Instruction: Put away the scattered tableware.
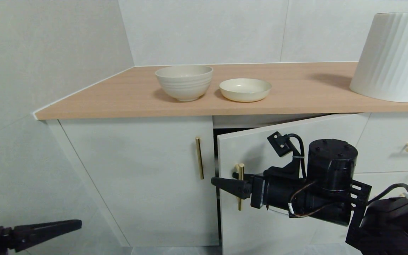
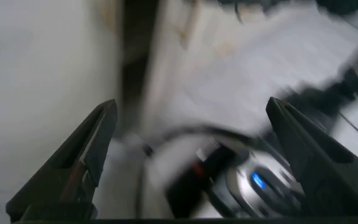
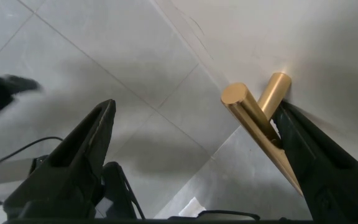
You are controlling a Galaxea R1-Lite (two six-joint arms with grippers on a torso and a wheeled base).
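Resting on the light wooden countertop [image 1: 296, 95], the two pieces of tableware are being shown side by side: a deep cream ribbed bowl [image 1: 184, 83] and, just beside it toward the robot's right, a shallow cream dish [image 1: 245, 89]. Neither is being touched. A tall white ribbed cylinder [image 1: 391, 56] is being seen farther right on the same surface. Below, the white right-hand cabinet door [image 1: 278, 141] is being shown ajar, and the white left-hand cabinet door [image 1: 136, 170] is being shown closed, with its slim brass bar handle [image 1: 199, 157] untouched. The black right gripper [image 1: 225, 186] is being presented at the ajar door's short brass handle [image 1: 240, 186]; its fingers are being held apart, with the handle lying against the inner face of one finger and not clamped. The black left gripper [image 1: 66, 226] is being shown low and well apart from the cabinet, its fingers likewise spread and empty. Both vessels are being judged rigid, glazed, slippery and breakable. The bowl is probably the heavier, so a grip across its rim wall is being advised. The dish's low, sloping rim is being judged harder to pinch securely.
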